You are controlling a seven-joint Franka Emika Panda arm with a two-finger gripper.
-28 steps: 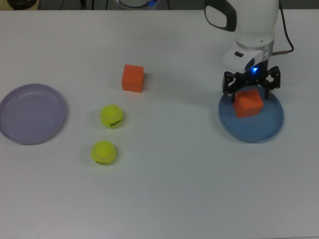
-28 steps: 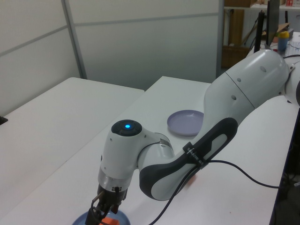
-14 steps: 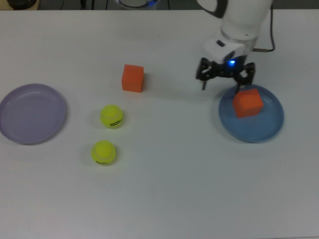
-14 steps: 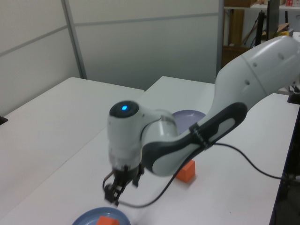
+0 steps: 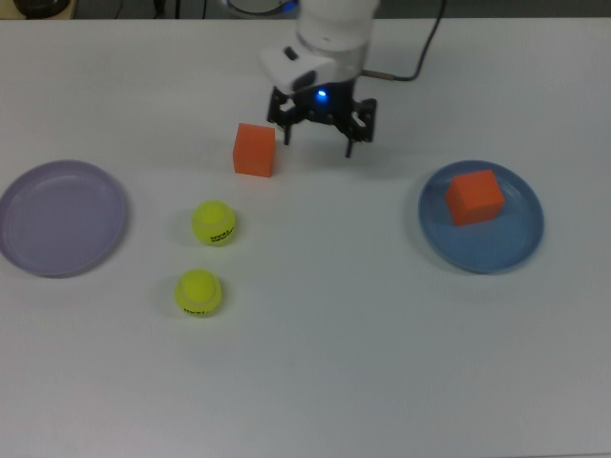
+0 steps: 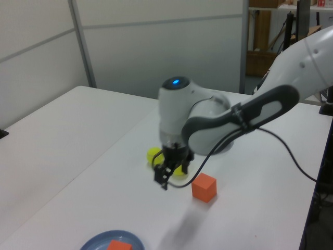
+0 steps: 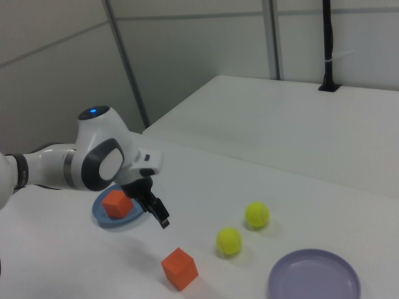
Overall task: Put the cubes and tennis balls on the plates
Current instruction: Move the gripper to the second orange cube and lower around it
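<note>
One orange cube [image 5: 474, 197] lies on the blue plate [image 5: 523, 239], well off to the top view's right of the claw and slightly nearer the bottom edge of the top view; in the right view this cube [image 7: 116, 204] on its plate [image 7: 101, 219] shows just beyond the claw's fingers, partly behind the arm. The second orange cube [image 5: 254, 150] sits on the bare white table [image 5: 382, 363], just beside the claw on the top view's left and a little below it, not touched by either finger; the left view shows this cube [image 6: 204, 187] on the table to the left view's right of the hanging fingers, and the right view shows it [image 7: 179, 268] below them. The two tennis balls [image 5: 214, 223] [image 5: 199, 292] rest on the table further to the top view's left and lower, near each other and clear of both plates. The lavender plate [image 5: 38, 239] lies furthest from the claw, at the top view's left edge, with nothing on it. The claw [image 5: 319, 127] hangs above the table with its fingers spread wide apart and nothing between them, a blue light glowing on the wrist above it.
</note>
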